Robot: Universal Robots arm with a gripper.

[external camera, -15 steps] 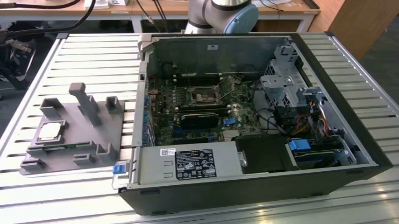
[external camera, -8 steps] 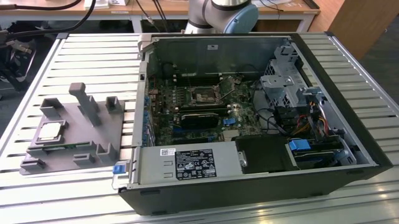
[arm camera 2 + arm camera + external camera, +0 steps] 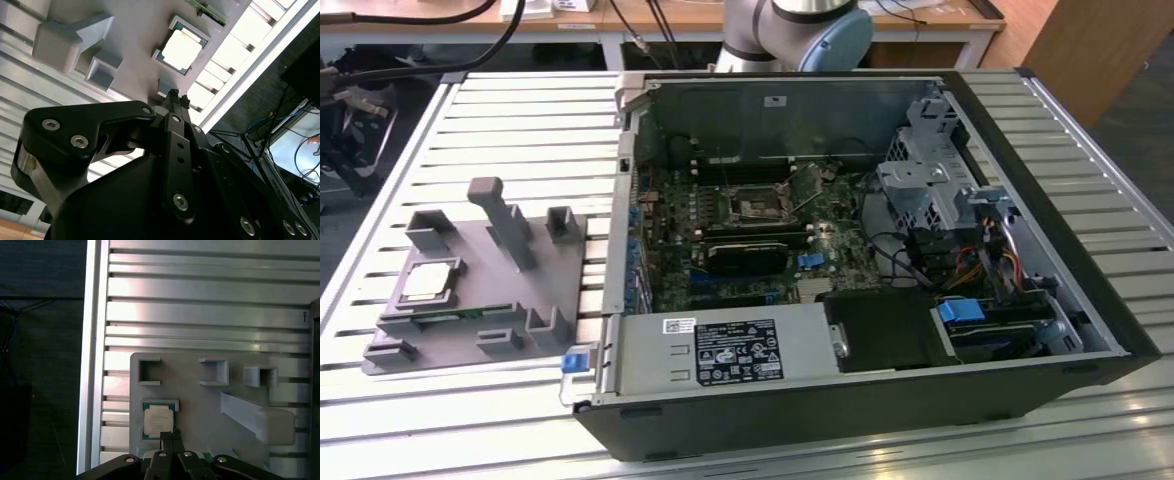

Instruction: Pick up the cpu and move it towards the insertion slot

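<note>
The cpu [image 3: 430, 281], a small silvery square chip, lies flat in a recess of the grey tray [image 3: 483, 288] at the exterior view's left. In both wrist views I see the cpu [image 3: 159, 420] [image 3: 181, 50] just beyond the black fingertips. My gripper [image 3: 170, 434] [image 3: 176, 96] hangs above the tray, close to the chip but apart from it. Its fingers are pressed together and hold nothing. The insertion slot [image 3: 758, 207], a metal-framed socket with a dark centre, sits on the motherboard inside the open computer case [image 3: 881, 250].
A narrow green memory stick [image 3: 460, 318] [image 3: 207, 11] lies in the tray beside the cpu. Grey posts and brackets [image 3: 500, 220] rise from the tray. The slatted metal table [image 3: 520, 130] carries tray and case. Cables and drive cages [image 3: 947, 200] crowd the case's right side.
</note>
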